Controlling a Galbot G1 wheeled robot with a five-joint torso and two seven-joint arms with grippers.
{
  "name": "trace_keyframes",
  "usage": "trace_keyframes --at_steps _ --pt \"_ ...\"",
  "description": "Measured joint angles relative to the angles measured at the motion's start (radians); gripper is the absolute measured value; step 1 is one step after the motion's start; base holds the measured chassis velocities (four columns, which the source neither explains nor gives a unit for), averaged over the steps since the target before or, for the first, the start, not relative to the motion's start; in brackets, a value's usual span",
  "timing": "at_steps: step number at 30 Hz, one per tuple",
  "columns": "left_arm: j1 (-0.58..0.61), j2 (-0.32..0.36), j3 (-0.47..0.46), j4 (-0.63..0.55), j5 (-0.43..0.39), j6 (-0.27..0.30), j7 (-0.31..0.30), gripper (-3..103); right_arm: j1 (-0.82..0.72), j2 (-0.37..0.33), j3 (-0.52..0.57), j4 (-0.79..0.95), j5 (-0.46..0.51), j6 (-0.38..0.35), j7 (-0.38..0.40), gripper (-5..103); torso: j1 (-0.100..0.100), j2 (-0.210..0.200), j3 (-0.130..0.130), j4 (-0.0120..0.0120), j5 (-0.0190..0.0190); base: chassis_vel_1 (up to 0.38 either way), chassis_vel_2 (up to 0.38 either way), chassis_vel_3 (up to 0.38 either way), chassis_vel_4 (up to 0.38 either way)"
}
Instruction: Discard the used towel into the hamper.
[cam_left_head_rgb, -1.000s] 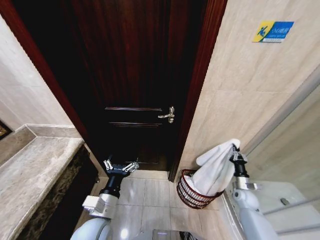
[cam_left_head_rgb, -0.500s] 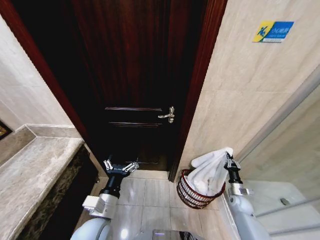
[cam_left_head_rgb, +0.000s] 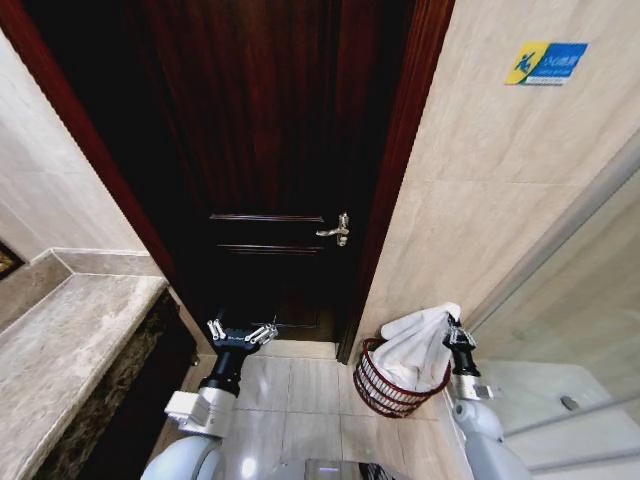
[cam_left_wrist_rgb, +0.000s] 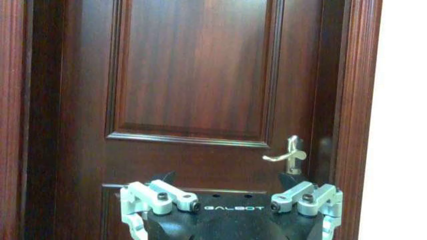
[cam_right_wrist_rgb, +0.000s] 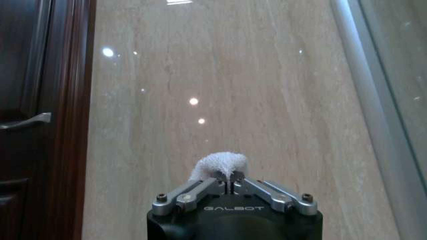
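A white towel (cam_left_head_rgb: 418, 345) hangs from my right gripper (cam_left_head_rgb: 455, 331) and drapes down into the hamper (cam_left_head_rgb: 378, 392), a small round reddish-brown wire basket on the floor by the door frame. The right gripper is shut on the towel's upper corner; in the right wrist view a tuft of towel (cam_right_wrist_rgb: 220, 166) sticks out past the closed fingers (cam_right_wrist_rgb: 200, 191). My left gripper (cam_left_head_rgb: 241, 333) is held open in front of the door, low at the left, with nothing between its fingers (cam_left_wrist_rgb: 160, 196).
A dark wooden door (cam_left_head_rgb: 270, 150) with a silver lever handle (cam_left_head_rgb: 337, 231) is straight ahead. A beige tiled wall (cam_left_head_rgb: 500, 180) runs along the right, with a glass panel (cam_left_head_rgb: 590, 300) beside it. A marble counter (cam_left_head_rgb: 70, 340) stands at the left. Pale floor tiles (cam_left_head_rgb: 290, 400) lie between.
My right gripper has lowered with the towel, and more of the towel now rests inside the hamper. The left arm has stayed still.
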Motion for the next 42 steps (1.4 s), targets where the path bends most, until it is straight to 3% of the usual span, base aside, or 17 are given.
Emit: trace_keyframes --at_steps 12,19,29,42 --pt "0.0 0.0 0.0 0.0 0.0 0.0 0.0 100 -0.005 0.005 -0.012 -0.051 -0.024 -0.011 0.027 2 0.001 0.0 0.0 0.0002 0.0 -0.052 0.052 0.049 -0.054" --pt "0.0 0.0 0.0 0.0 0.0 0.0 0.0 100 0.063 0.001 -0.031 -0.191 -0.032 -0.039 0.03 2 0.0 0.0 0.0 0.0001 -0.0002 -0.008 0.005 0.004 -0.008" --pt "0.0 0.0 0.0 0.0 0.0 0.0 0.0 100 0.164 0.025 -0.042 -0.386 -0.134 -0.05 0.055 2 0.0 0.0 0.0 0.0001 0.0002 0.0 0.0 0.0 0.0" --pt "0.0 0.0 0.0 0.0 0.0 0.0 0.0 100 0.113 0.017 -0.019 -0.392 -0.217 -0.186 0.07 2 0.0 0.0 0.0 -0.0001 0.0 -0.007 0.008 0.009 -0.009"
